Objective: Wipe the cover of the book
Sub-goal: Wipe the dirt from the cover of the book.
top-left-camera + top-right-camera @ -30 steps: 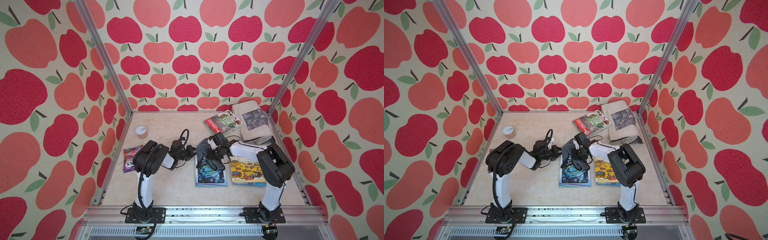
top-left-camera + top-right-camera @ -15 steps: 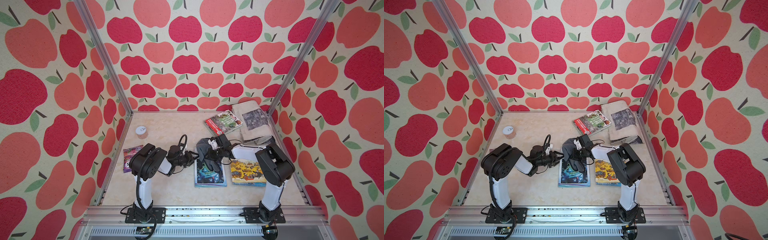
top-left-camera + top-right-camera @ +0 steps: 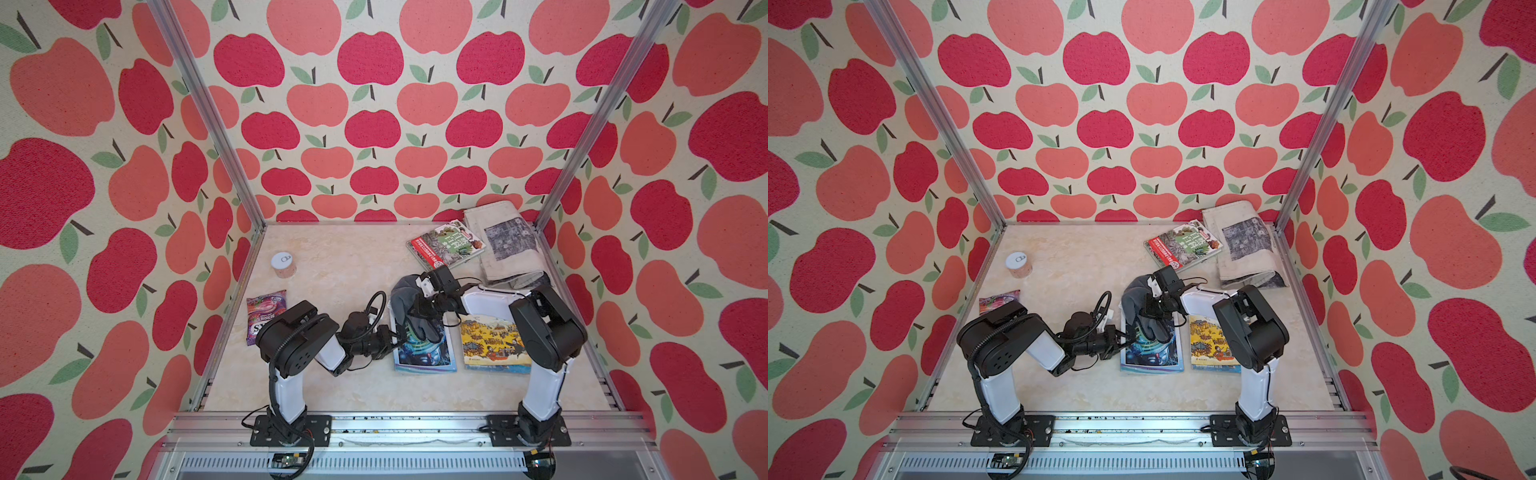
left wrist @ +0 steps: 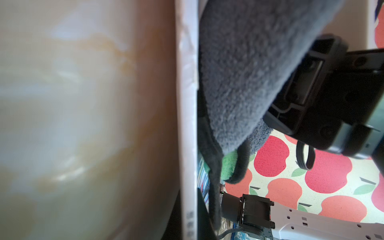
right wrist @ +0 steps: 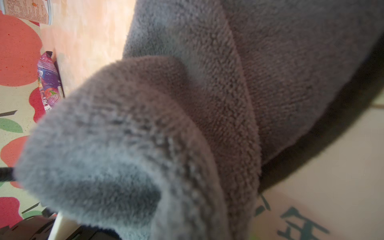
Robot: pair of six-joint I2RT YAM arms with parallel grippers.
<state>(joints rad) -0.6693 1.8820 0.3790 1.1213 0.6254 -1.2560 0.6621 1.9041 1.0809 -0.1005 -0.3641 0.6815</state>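
Right gripper is clamped on the grey cloth. It hangs bunched up under and ahead of the gripper, and it covers the far half of the book. That book lies flat on the table directly below the gripper. Its far edge is buried under the cloth so I can't see it, but the near edge and both near corners are bare. On the gripper's arm side a yellow book sits just beside it with only a thin strip of table between, so it's pretty tight there. Past the cloth there's open table up to the red book and the newspaper, and there's plenty of bare table back toward the rail too. Right arm has its elbow up high, with the forearm dropping low and reaching in toward the middle. Left gripper is closed with its tip right at the book's opposite long edge. Can't tell if it's pinching that edge or just touching it. Its forearm runs low along the table. Behind it, the pouch and can sit well apart from everything.
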